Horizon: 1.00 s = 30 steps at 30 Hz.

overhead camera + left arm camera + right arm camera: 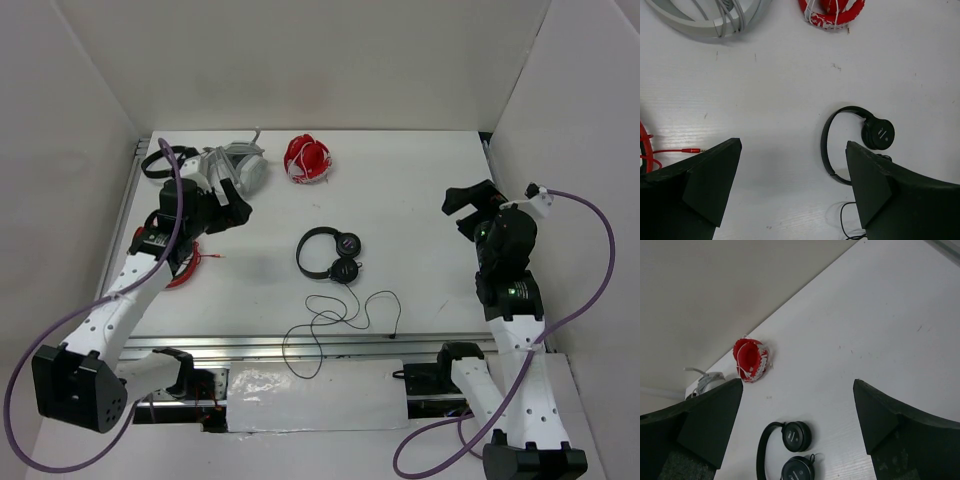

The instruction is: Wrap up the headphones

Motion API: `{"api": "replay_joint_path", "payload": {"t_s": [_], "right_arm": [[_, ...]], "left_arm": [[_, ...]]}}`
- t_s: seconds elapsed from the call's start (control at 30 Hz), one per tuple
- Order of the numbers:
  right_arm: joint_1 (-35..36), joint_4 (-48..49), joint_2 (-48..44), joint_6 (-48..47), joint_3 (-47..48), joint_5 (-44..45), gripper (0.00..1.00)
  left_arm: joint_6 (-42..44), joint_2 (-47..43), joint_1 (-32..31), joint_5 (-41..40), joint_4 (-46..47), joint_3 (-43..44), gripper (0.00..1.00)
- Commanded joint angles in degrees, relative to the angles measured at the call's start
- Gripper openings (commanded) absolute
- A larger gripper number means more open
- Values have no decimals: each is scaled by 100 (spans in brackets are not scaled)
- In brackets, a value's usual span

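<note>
White table, headphones centred, cable fully visible only from above

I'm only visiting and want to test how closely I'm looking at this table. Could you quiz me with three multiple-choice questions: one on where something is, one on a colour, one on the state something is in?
1. Where do the small black headphones lie?
A. in the far left corner
B. near the middle of the table
C. against the right wall

2. What colour is the bundle at the far side?
A. blue
B. green
C. red and white

3. How is the cable of that black pair?
A. lying in loose loops
B. wound tight round the headband
C. tied in a neat knot

Answers:
1 B, the top view shows them roughly central.
2 C, it is red with white strands, right of the grey-white headphones.
3 A, it trails in open loops toward the near edge.
</note>
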Motion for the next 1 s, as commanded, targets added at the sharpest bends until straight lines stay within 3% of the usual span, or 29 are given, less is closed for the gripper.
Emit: {"api": "replay_joint_path", "payload": {"t_s": [0.0, 0.2, 0.43, 0.87, 0.97], "right_arm": [[-24, -46, -75, -102, 75, 52, 100], [-33, -20, -13, -128, -91, 43, 100], [-33, -230, 250, -208, -83, -45, 100], [-59, 7, 242, -278, -399, -273, 100], [-77, 42, 251, -278, -461, -247, 100]], "left_arm": [[6, 258, -207, -119, -113, 376, 99], [-55, 767, -716, 425, 89, 245, 99], [-265, 1796, -1709, -408, -218, 648, 99], [-714, 3404, -2158, -891, -394, 1185, 99], [-899, 3677, -2158, -1164, -639, 1351, 91]]}}
